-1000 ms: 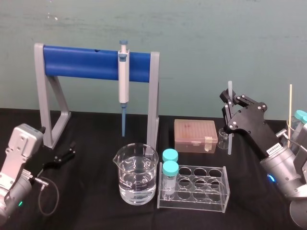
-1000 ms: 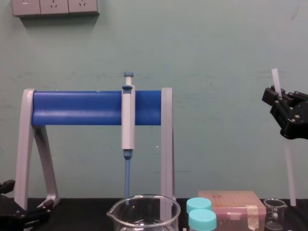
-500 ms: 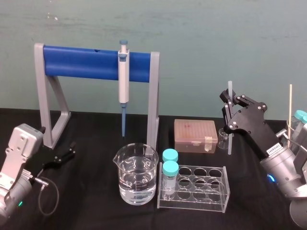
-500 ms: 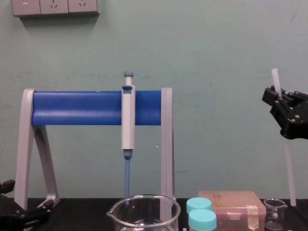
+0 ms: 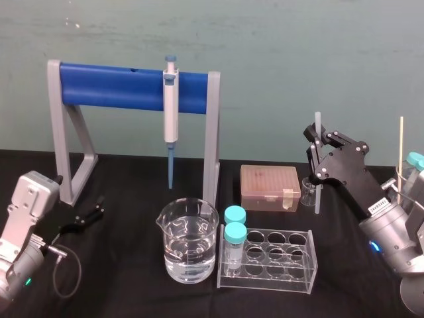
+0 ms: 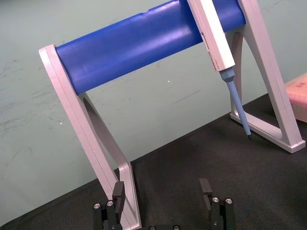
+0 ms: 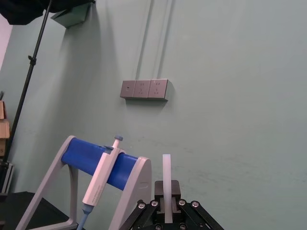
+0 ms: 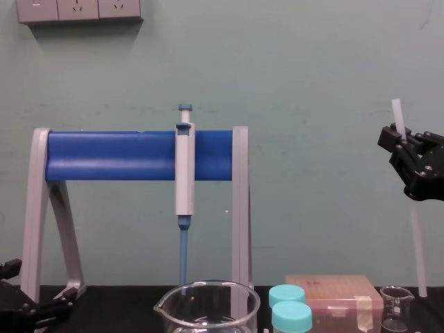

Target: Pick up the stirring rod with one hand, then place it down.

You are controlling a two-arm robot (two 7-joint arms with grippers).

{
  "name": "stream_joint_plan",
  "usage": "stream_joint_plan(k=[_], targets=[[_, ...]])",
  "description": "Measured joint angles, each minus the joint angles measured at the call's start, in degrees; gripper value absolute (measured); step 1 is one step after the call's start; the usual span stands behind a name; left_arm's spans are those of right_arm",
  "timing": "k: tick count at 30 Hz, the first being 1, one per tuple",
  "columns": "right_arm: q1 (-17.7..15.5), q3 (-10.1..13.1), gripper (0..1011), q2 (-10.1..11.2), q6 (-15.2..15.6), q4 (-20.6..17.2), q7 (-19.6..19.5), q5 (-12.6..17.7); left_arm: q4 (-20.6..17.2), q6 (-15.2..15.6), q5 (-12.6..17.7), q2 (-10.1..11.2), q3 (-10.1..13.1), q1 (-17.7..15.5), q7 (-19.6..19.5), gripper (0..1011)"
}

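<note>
My right tool is pinching the stirring rod near its top end and holds it upright over the right side of the black worktop. The rod is thin, straight and milky-translucent. The chest view shows its lower end just beside the small glass beaker. The right wrist view shows its flat top end rising between my black angular fingers. My left tool sits low at the left, fingers spread and holding nothing.
</note>
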Motion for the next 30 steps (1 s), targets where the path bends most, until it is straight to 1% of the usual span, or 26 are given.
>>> stream_joint_plan(k=[19,25,30], targets=[[-0.01,0.05,74,-0.04,0.00,0.00,0.07,0.00,0.00,0.00,0.00,0.00,0.00,0.00,0.00,1000],[-0.33,0.12,74,-0.16,0.43,-0.19,2.11,0.57,0.00,0.00,0.00,0.00,0.00,0.00,0.00,1000],[-0.55,-0.32,73,-0.07,1.60,-0.03,4.25,2.16,0.00,0.00,0.00,0.00,0.00,0.00,0.00,1000]])
